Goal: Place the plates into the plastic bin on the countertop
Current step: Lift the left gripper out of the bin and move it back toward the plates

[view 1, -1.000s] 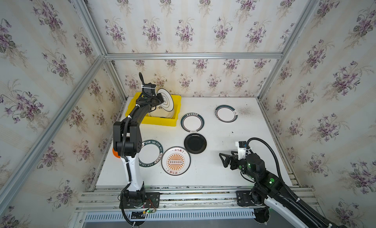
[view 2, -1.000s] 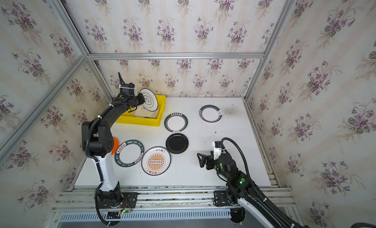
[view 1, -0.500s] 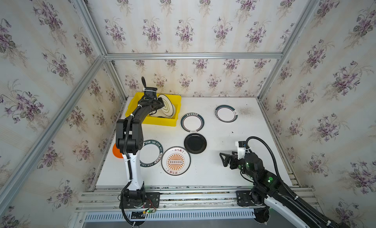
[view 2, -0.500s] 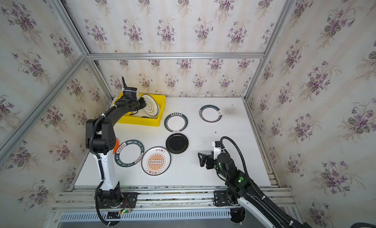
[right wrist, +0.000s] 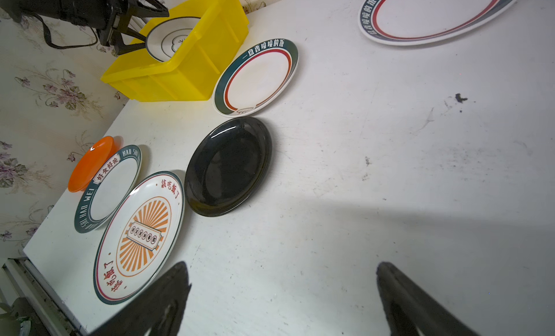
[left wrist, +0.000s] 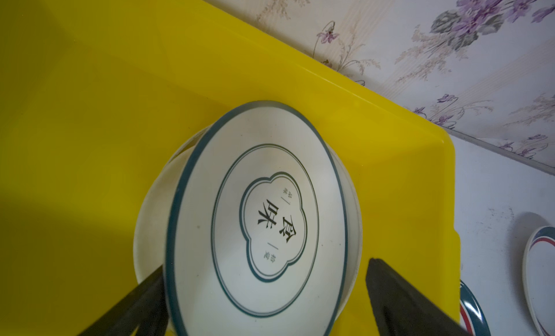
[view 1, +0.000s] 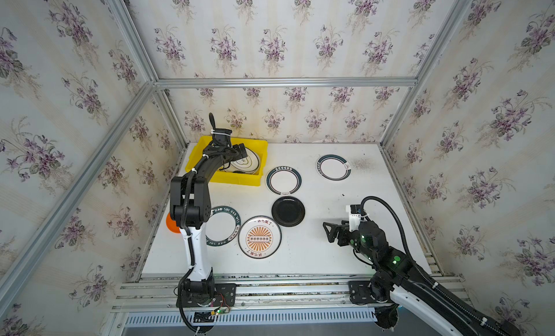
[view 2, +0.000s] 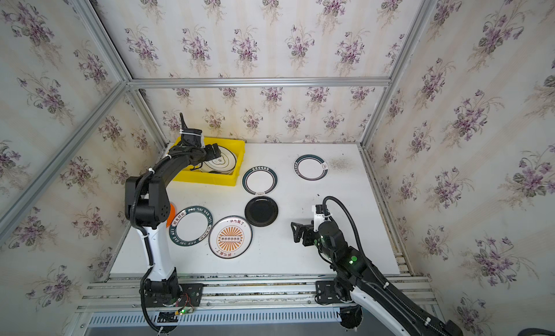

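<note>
The yellow plastic bin [view 1: 228, 179] [view 2: 207, 180] stands at the countertop's [view 1: 330, 259] far left. Inside it a white plate with a thin green rim [left wrist: 255, 217] [view 1: 245, 165] lies on a cream plate [left wrist: 150, 223]. My left gripper [left wrist: 267, 270] [view 1: 244, 153] hovers over the bin, open, its fingers wide on either side of the plate's near edge; the rim hides part of one finger. Several more plates lie on the countertop: two green-rimmed [view 1: 283, 181] [view 1: 333, 167], a black [view 1: 288, 211], a sunburst [view 1: 259, 237], a lettered [view 1: 223, 226] and an orange [view 1: 171, 225]. My right gripper [right wrist: 280, 267] [view 1: 329, 231] is open and holds nothing, low at the front right.
Flowered walls and aluminium rails close in the left, back and right sides. The left arm's elbow [view 1: 189, 199] hangs over the orange plate and the lettered plate. A bare, scuffed stretch of white top [right wrist: 390, 169] lies in front of the right gripper.
The left gripper lowered the green-rimmed plate from a tilted hold into the bin, then opened and let it go. The right arm stayed where it was.
</note>
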You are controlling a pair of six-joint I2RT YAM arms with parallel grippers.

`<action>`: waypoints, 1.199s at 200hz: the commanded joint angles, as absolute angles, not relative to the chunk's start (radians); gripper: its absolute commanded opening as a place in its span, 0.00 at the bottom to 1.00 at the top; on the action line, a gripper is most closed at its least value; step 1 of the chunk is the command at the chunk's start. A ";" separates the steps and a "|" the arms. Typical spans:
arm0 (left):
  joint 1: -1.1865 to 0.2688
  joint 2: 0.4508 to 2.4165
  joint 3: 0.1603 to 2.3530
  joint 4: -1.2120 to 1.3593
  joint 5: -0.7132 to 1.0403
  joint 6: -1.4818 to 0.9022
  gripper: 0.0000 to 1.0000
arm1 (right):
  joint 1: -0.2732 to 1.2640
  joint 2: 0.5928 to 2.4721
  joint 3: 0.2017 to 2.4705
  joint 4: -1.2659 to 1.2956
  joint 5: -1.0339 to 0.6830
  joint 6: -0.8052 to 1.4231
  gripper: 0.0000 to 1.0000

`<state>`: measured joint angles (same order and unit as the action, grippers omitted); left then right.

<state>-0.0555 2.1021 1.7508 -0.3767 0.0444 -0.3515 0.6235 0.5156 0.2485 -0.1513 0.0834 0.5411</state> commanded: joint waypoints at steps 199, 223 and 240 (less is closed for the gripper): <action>-0.329 1.246 0.933 0.005 -0.057 -0.508 1.00 | 0.621 0.305 0.246 -0.209 0.047 0.583 0.99; -0.426 1.190 0.827 0.029 -0.071 -0.495 1.00 | 0.621 0.327 0.267 -0.197 0.028 0.571 0.99; -0.460 1.166 0.765 0.037 -0.066 -0.517 1.00 | 0.621 0.344 0.284 -0.198 0.021 0.566 0.99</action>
<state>-0.4278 1.1934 0.8219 -0.0196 -0.0505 -0.5022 0.6205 0.3279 0.2539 -0.2390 0.0448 0.5785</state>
